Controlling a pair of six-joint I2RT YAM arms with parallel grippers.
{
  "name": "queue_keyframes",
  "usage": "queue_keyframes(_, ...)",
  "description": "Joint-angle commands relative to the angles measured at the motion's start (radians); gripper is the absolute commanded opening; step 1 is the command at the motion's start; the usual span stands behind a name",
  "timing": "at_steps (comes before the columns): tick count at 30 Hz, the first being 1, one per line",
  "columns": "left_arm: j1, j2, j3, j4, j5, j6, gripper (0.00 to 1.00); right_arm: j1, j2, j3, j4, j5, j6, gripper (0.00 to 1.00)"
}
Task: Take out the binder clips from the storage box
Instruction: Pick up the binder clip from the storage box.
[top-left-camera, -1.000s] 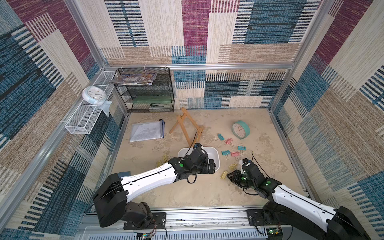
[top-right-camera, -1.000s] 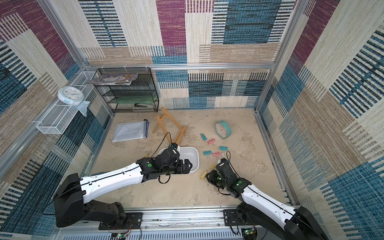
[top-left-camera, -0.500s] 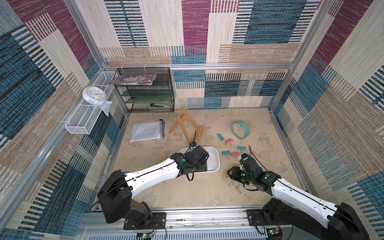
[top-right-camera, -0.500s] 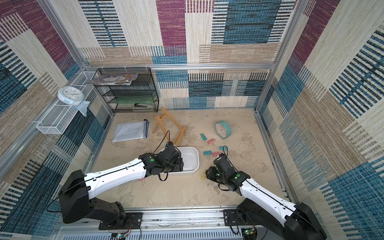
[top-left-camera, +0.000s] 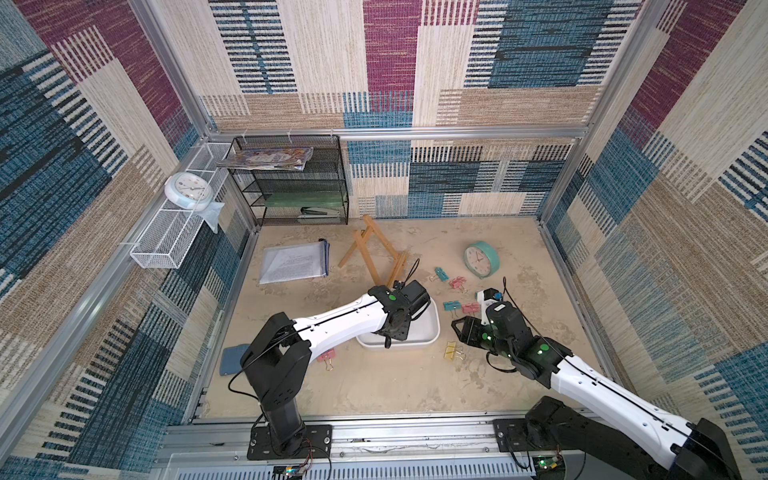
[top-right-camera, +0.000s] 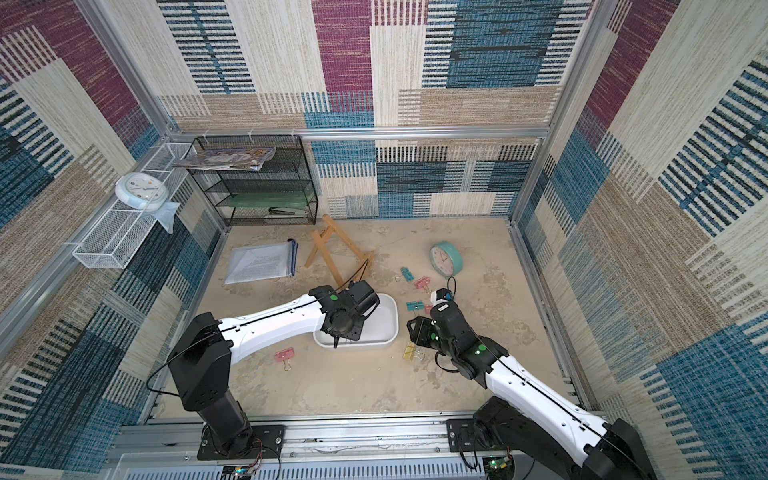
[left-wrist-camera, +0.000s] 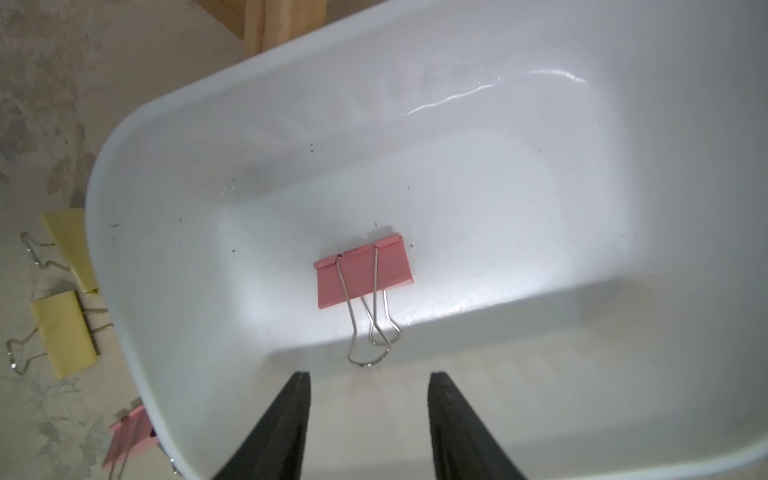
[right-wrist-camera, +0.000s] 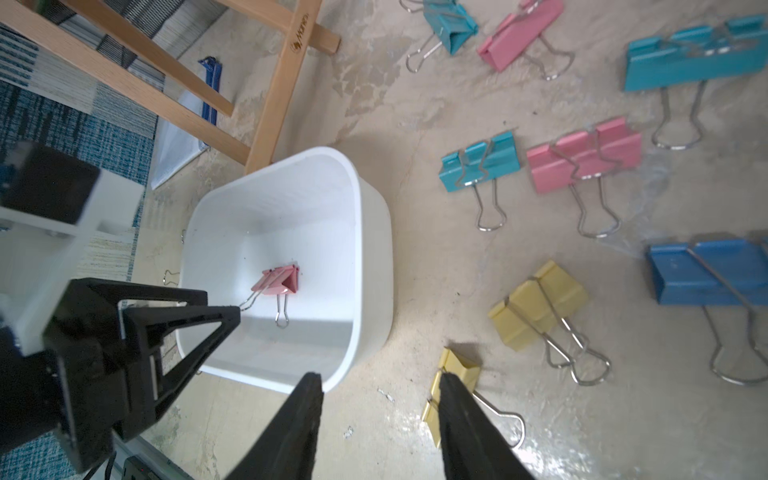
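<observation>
One pink binder clip (left-wrist-camera: 363, 270) lies flat on the floor of the white storage box (left-wrist-camera: 174, 137), its wire handles pointing at my left gripper (left-wrist-camera: 370, 376). That gripper hangs inside the box, open, with its tips just short of the handles and nothing between them. My right gripper (right-wrist-camera: 380, 378) is open over the clips beside the box (right-wrist-camera: 374, 257). One of its fingers hangs above a yellow clip (right-wrist-camera: 455, 370). Several more clips lie on the table right of the box (top-left-camera: 430, 328), among them a teal (top-left-camera: 451, 306), a pink (top-left-camera: 470, 308) and a yellow (top-left-camera: 451, 351).
A pink clip (top-left-camera: 326, 356) and a blue pad (top-left-camera: 232, 359) lie left of the box. Behind the box stand a wooden easel (top-left-camera: 374, 249), a document pouch (top-left-camera: 295, 262) and a teal clock (top-left-camera: 481, 259). A black mesh rack (top-left-camera: 299, 183) fills the back left corner.
My left arm has swung back over the box and its jaws have narrowed. My right gripper's jaws have widened and it has shifted a little toward the back of the table.
</observation>
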Motion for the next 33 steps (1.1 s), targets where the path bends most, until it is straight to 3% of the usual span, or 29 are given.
queue_keyframes(1,0.0,0.03,0.033,-0.096,-0.038,0.115,0.51,0.0,0.035,0.018,0.073,0.024,-0.012,0.51)
queue_keyframes(16,0.0,0.168,0.125,-0.134,-0.067,0.191,0.41,0.0,0.091,-0.023,0.112,0.014,0.04,0.51)
queue_keyframes(27,0.001,0.196,0.125,-0.135,-0.089,0.204,0.25,0.0,0.114,-0.024,0.101,0.019,0.054,0.51)
queue_keyframes(33,0.0,0.194,0.13,-0.135,-0.113,0.217,0.08,0.0,0.137,-0.014,0.094,0.017,0.052,0.51)
